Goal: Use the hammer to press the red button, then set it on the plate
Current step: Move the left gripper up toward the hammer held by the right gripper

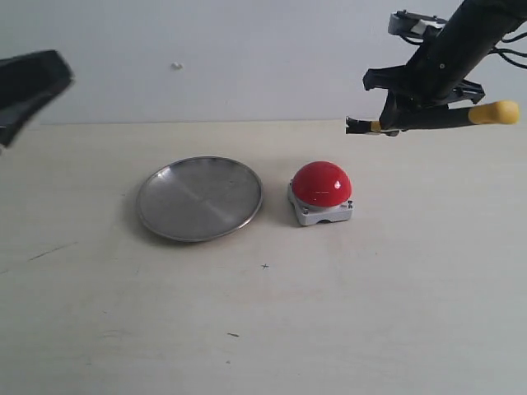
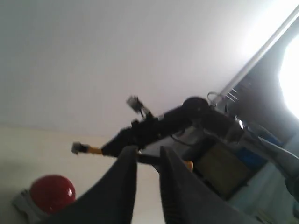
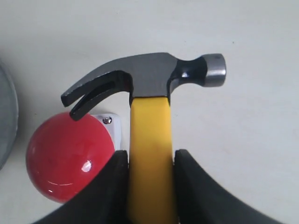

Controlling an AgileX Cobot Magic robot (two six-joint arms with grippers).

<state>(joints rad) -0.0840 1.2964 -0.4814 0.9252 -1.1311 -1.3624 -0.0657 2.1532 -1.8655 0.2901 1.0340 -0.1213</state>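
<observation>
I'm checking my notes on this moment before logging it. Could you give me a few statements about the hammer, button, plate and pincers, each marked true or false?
1. The right pincer grips the hammer by its yellow handle. True.
2. The hammer lies on the plate. False: the plate is bare; the hammer is held in the air.
3. The red button stands beside the plate without touching it. True.
4. The hammer's head is pressing the red button. False: the exterior view shows it raised clear of the button.
5. The left pincer holds a tool. False: nothing is between its fingers.
</observation>
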